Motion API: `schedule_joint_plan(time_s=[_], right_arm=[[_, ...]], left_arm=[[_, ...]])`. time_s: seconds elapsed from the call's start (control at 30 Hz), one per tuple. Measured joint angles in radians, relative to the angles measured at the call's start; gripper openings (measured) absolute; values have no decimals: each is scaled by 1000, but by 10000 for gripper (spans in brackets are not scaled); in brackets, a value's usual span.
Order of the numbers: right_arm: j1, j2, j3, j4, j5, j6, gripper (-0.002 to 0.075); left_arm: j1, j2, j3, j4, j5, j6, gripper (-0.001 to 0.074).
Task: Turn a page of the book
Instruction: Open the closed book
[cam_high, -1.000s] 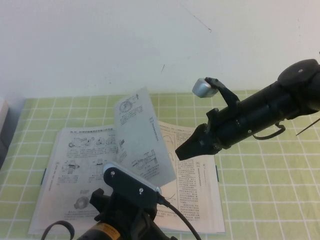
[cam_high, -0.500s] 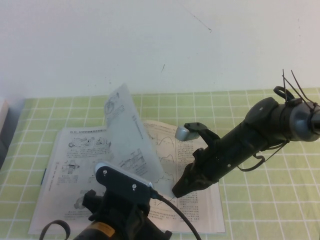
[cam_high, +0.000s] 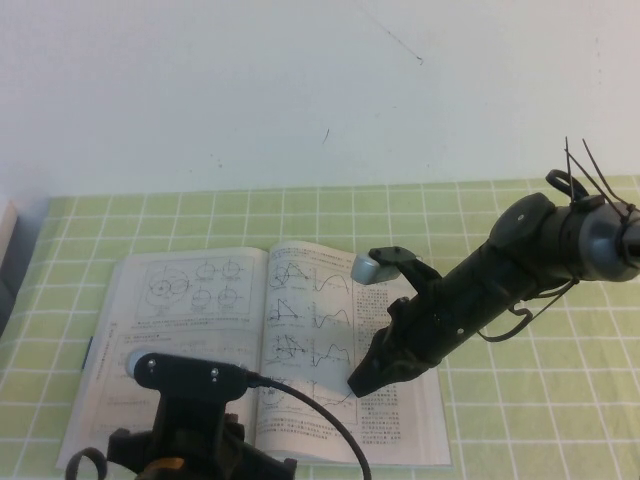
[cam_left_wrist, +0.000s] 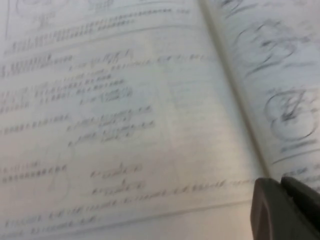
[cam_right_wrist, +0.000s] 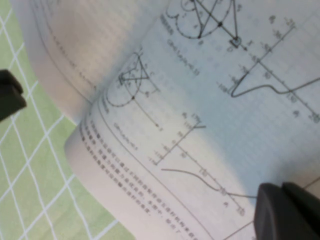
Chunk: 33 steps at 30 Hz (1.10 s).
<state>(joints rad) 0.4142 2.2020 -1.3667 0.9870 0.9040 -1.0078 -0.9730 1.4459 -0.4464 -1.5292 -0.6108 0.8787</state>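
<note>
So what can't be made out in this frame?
- Left gripper: only its shut jaws show at the left wrist view's edge; the high view's bottom edge cuts the arm.
- The book: print too small in the high view, blurred in the left wrist view.
- Right gripper: contact with the right-hand page unclear.

Surface finish: paper, matt cloth, dark plastic.
The book (cam_high: 300, 340) shows thin matt white paper, smooth, black-printed; the page (cam_high: 190, 300) lies flat, same stock. Desk (cam_high: 520, 400) covering looks like matt green-checked cloth. Right gripper (cam_high: 358, 384) and left gripper (cam_left_wrist: 285, 210): matt black plastic-looking casing, fingers (cam_right_wrist: 285, 210) likewise.
</note>
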Motion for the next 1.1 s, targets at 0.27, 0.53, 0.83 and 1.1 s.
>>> schedule_joint_plan(time_s=[0.27,0.53,0.83,1.1], right_arm=[[1,-2,-7,-50,2,49,-1],[2,-2,-7,-51,-2,65,-1],[2,-68,1,-129,-19,78,-1],[2,-356,1,-312,4,142,-1]], left_arm=[[103,0,0,-127,89,71,-4],[335,0,0,-59,355,72,-4],[358,-57,-4,-24,399,118,-4],[358,-275,-62,14,702,152,-4]])
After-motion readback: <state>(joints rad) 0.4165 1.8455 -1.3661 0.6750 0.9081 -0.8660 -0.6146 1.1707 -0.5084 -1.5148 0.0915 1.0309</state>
